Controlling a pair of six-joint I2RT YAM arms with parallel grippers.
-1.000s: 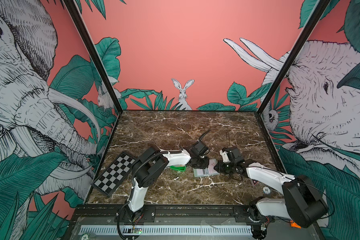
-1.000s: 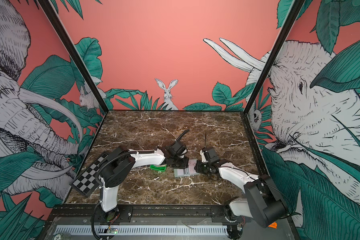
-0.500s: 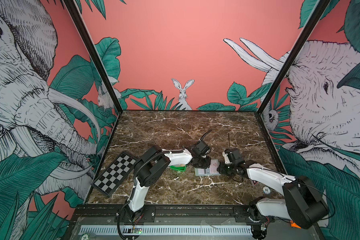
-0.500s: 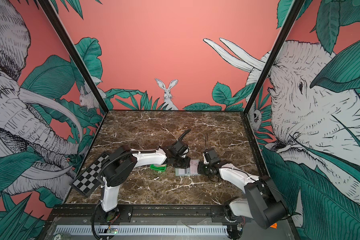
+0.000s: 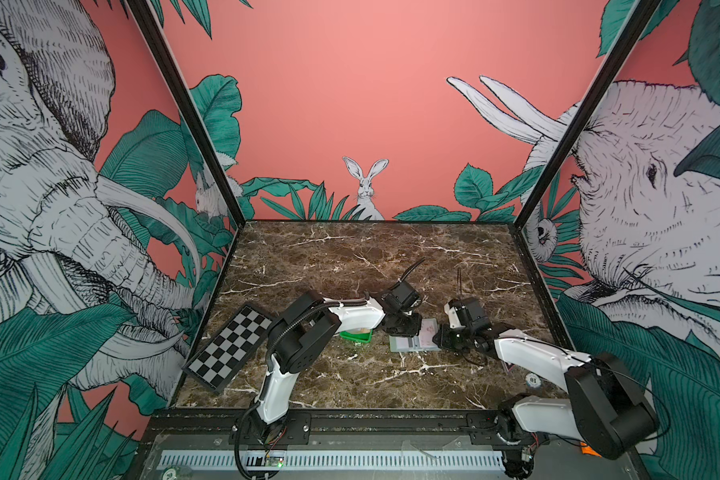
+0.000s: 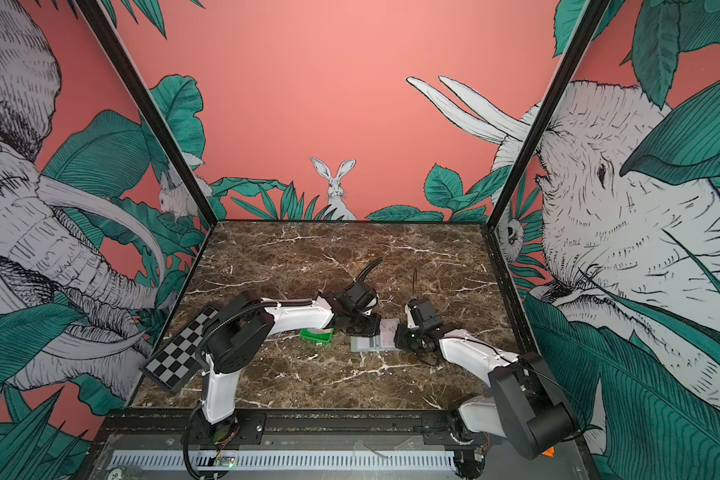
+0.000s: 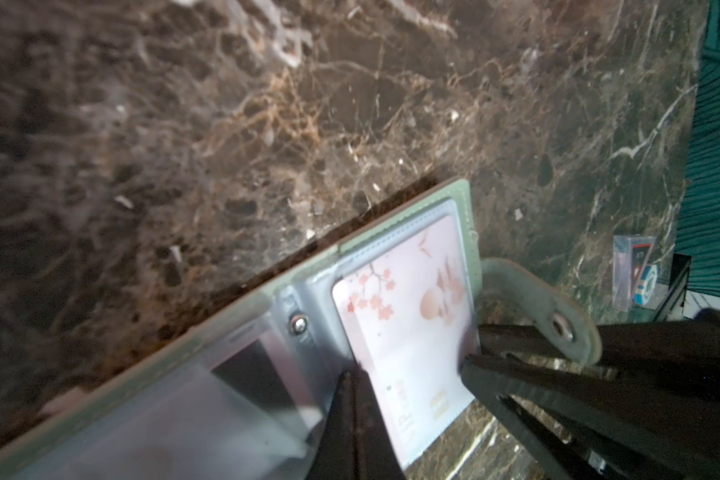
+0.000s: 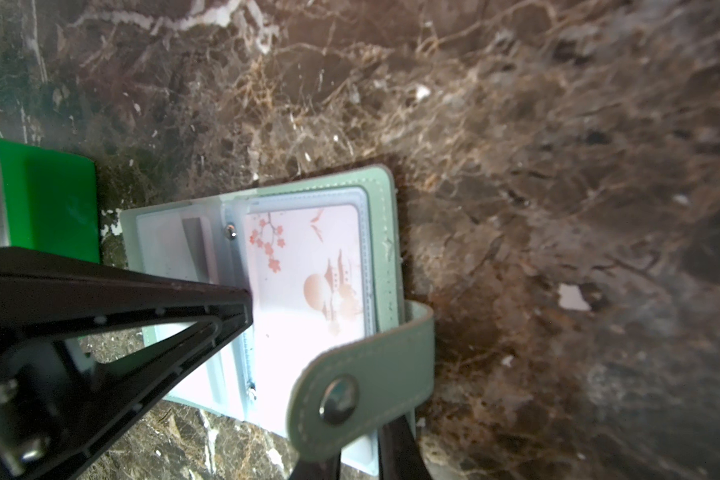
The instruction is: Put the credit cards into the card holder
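Find the card holder (image 5: 412, 344) lying open. The left gripper (image 7: 351, 380), fully closed, rests its tips on the holder's clear sleeve (image 7: 316, 307). The right gripper (image 7: 470, 349), narrowly parted, meets the credit card (image 8: 308, 257) on the holder's page beside the strap (image 8: 375, 357); you cannot confirm a grip.

The far half of the worktop (image 5: 371, 257) lies bare, as does the near strip between the arm bases. The middle is crowded: the left pincer (image 5: 411, 331) and right pincer (image 5: 436, 338) both sit at the card holder (image 5: 406, 345), with a green tray (image 5: 356, 336) just left of it. A chequered board (image 5: 231, 347) leans at the left wall
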